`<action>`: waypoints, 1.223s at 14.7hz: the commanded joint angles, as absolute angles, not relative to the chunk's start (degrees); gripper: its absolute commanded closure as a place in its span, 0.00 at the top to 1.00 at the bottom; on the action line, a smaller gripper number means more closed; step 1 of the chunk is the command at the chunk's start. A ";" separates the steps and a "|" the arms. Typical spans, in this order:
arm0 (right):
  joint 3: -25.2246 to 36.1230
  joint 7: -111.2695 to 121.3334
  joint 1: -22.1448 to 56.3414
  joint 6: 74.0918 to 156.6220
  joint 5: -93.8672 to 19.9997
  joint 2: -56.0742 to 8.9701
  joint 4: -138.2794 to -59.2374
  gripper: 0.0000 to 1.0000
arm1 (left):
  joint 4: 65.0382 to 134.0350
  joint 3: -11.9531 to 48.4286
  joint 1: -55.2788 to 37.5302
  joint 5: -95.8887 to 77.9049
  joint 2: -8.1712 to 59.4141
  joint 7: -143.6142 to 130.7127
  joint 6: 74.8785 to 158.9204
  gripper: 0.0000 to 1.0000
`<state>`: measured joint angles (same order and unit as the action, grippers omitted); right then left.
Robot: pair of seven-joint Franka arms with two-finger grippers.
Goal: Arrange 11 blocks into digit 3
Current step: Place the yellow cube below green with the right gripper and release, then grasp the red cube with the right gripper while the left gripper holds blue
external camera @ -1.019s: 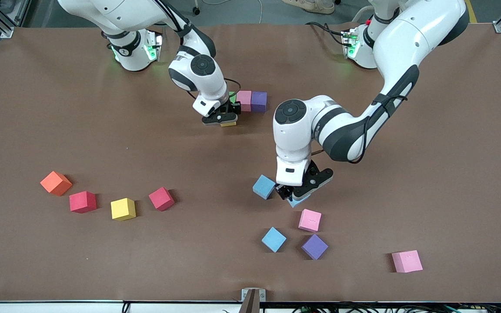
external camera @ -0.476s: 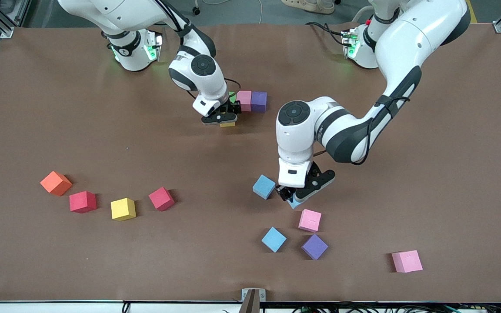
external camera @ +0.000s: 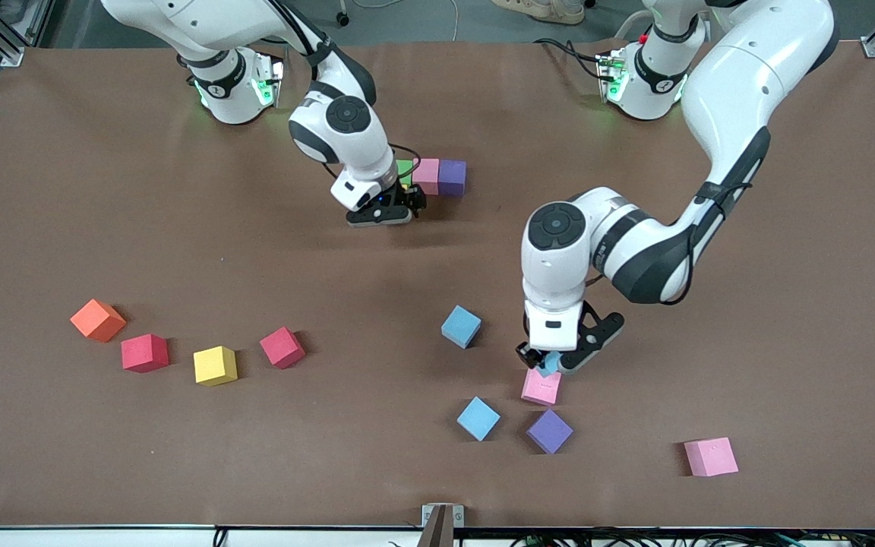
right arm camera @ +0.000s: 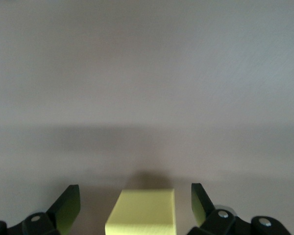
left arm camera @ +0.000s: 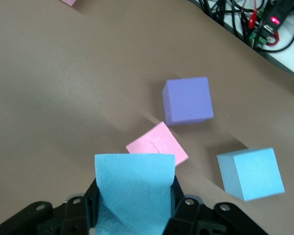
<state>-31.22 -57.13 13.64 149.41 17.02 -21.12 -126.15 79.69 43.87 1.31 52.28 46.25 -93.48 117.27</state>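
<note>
My left gripper [external camera: 559, 362] is shut on a light blue block [external camera: 549, 363] and holds it well above a pink block [external camera: 541, 386]. In the left wrist view the held block [left arm camera: 134, 186] fills the jaws of the left gripper [left arm camera: 134, 198], with the pink block [left arm camera: 157, 144] under it. My right gripper [external camera: 381, 213] is low beside a row of green [external camera: 405, 168], pink [external camera: 427, 175] and purple [external camera: 452, 177] blocks. In the right wrist view the right gripper [right arm camera: 135, 196] is open, with a yellow block [right arm camera: 142, 213] between its fingers, touching neither. That yellow block is hidden in the front view.
Loose blocks nearer the front camera: light blue [external camera: 461, 326], light blue [external camera: 478, 418], purple [external camera: 549, 431], pink [external camera: 710, 456]. Toward the right arm's end lie red [external camera: 282, 347], yellow [external camera: 215, 365], red [external camera: 144, 352] and an orange cube [external camera: 98, 320].
My left gripper has carried the light blue block toward the left arm's end, from beside the loose light blue block to over the pink one. The yellow block no longer shows under the right gripper.
</note>
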 commanded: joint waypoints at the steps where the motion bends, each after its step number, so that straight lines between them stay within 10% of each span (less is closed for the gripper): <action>1: -31.64 -57.04 10.55 138.56 16.44 -19.42 -117.38 1.00 | 79.63 43.77 1.23 51.42 45.70 -93.25 117.16 0.06; 7: -29.71 -56.78 0.27 132.81 17.48 -25.21 -103.46 1.00 | 79.63 43.68 1.50 51.42 45.79 -93.52 117.16 0.06; 18: -25.32 -67.91 -3.61 132.63 20.65 -30.58 -100.72 1.00 | 79.63 43.68 1.58 51.42 45.79 -93.43 117.16 0.06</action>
<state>-26.23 -62.69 -2.85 133.06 20.21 -28.59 -102.11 79.66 43.86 1.61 52.23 46.25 -93.54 117.27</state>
